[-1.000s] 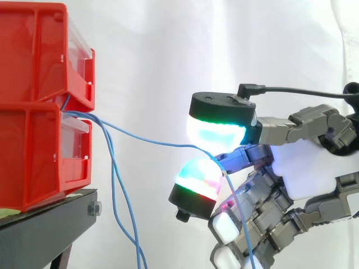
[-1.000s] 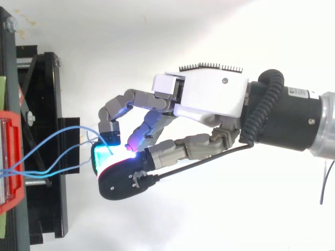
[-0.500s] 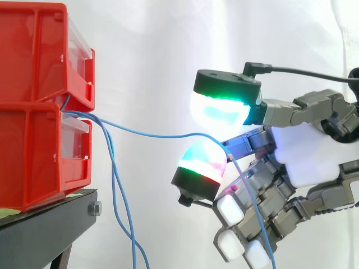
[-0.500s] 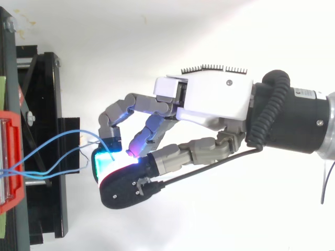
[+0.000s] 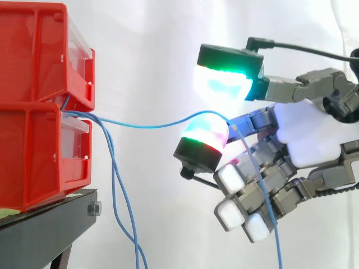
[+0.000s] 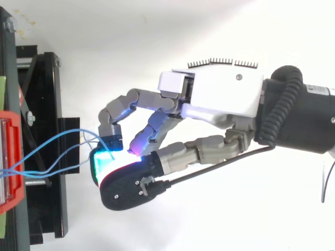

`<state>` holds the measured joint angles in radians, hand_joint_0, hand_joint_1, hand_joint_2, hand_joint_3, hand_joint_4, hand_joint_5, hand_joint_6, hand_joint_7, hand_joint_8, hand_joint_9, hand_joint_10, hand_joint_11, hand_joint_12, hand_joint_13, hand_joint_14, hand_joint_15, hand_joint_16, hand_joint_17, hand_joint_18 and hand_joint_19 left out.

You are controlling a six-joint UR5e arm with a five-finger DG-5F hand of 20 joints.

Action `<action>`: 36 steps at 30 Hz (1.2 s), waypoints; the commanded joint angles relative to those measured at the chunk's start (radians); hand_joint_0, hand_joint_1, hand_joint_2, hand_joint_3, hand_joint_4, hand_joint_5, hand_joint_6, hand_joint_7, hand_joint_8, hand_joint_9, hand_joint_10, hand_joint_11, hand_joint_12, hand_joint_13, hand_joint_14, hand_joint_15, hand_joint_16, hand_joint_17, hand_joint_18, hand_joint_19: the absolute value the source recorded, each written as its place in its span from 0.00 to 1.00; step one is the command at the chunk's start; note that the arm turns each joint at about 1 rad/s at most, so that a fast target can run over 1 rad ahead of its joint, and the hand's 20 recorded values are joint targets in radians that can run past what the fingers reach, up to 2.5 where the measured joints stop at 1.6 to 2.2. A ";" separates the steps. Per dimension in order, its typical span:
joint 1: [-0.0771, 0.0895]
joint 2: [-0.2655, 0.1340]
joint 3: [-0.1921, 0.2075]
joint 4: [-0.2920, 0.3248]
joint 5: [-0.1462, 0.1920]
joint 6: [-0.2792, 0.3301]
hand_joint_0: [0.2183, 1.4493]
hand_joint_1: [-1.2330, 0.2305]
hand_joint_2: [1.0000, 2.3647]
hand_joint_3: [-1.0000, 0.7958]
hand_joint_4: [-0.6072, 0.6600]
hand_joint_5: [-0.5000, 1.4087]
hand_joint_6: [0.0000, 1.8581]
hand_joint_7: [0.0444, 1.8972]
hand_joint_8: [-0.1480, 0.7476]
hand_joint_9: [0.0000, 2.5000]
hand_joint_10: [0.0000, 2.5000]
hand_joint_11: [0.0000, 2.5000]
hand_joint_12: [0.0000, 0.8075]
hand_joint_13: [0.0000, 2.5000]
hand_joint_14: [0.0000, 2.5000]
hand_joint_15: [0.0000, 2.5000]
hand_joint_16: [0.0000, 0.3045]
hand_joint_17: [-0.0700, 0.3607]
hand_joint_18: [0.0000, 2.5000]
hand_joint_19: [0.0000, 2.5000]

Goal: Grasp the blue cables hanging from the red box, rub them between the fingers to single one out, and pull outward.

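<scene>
Stacked red bins (image 5: 33, 101) on black stand (image 5: 45, 230). Blue cables (image 5: 115, 185) exit gap between bins; two hang down just right of bins. Third cable (image 5: 151, 124) runs near-level rightward from bins to hand (image 5: 305, 134), well right of bins. Hand clenched on it: cable lies over glowing fingertip pad (image 5: 205, 131), thumb pad (image 5: 221, 84) just above, then drops past curled fingers (image 5: 263, 179).

Red bins (image 5: 39, 106) on black stand (image 5: 50, 230)

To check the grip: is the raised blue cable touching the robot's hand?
Touching. The side view shows the blue cable bent over a lower fingertip of the hand and dropping past it.
</scene>
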<state>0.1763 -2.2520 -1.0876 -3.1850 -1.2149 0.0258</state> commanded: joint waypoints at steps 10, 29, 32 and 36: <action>0.000 0.011 0.000 -0.036 0.002 0.022 0.28 0.47 0.01 0.39 0.51 0.20 0.45 0.61 0.47 0.39 0.01 0.19 0.49 0.32 0.01 0.22 0.16 0.42 0.26 0.25; -0.005 0.017 0.000 -0.085 0.002 0.034 0.33 0.31 0.01 0.49 0.54 0.18 0.48 0.63 0.49 0.37 0.01 0.22 0.49 0.32 0.01 0.22 0.17 0.43 0.28 0.23; -0.005 0.017 0.000 -0.085 0.002 0.034 0.33 0.31 0.01 0.47 0.53 0.17 0.49 0.59 0.49 0.36 0.01 0.22 0.48 0.32 0.01 0.22 0.16 0.42 0.27 0.22; -0.005 0.017 0.000 -0.085 0.003 0.032 0.32 0.31 0.01 0.38 0.57 0.17 0.48 0.56 0.47 0.36 0.01 0.22 0.46 0.31 0.01 0.22 0.16 0.41 0.26 0.23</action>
<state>0.1718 -2.2343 -1.0876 -3.2703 -1.2128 0.0586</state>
